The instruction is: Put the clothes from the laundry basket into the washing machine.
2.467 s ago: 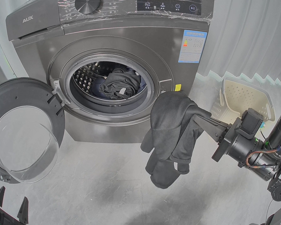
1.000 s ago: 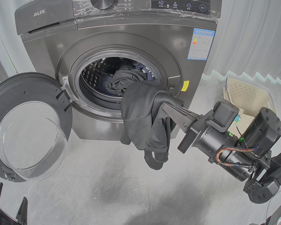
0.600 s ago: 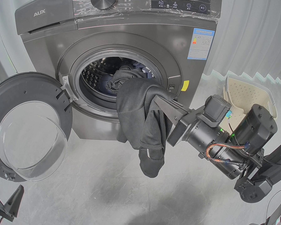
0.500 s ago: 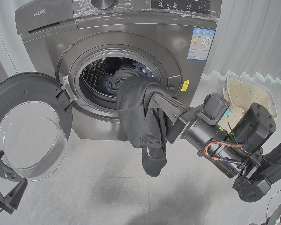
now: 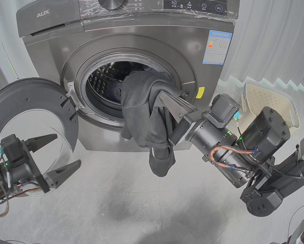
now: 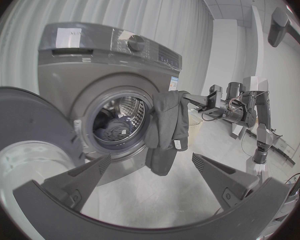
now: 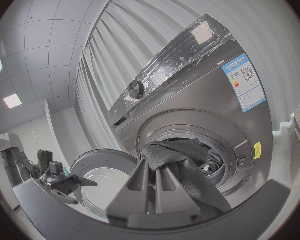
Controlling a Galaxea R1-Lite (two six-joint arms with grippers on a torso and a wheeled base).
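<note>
A dark grey garment [image 5: 145,112] hangs from my right gripper [image 5: 162,95], which is shut on it right at the washing machine's round opening [image 5: 126,85]; the cloth's top lies at the opening's rim and the rest dangles down the front. In the right wrist view the fingers [image 7: 151,170] pinch the garment [image 7: 176,157] together. More dark clothes [image 6: 115,130] lie inside the drum. My left gripper [image 5: 62,155] stands open low at the left, in front of the open door [image 5: 26,95], holding nothing. In the left wrist view the garment [image 6: 168,124] hangs beyond my left gripper [image 6: 151,160].
The cream laundry basket [image 5: 270,102] stands on the floor right of the machine, behind my right arm. The machine's door swings out to the left. Bare grey floor [image 5: 125,200] lies in front of the machine.
My right gripper has carried the garment left and up from beside the basket to the drum opening. My left gripper has risen from the bottom left corner to in front of the door.
</note>
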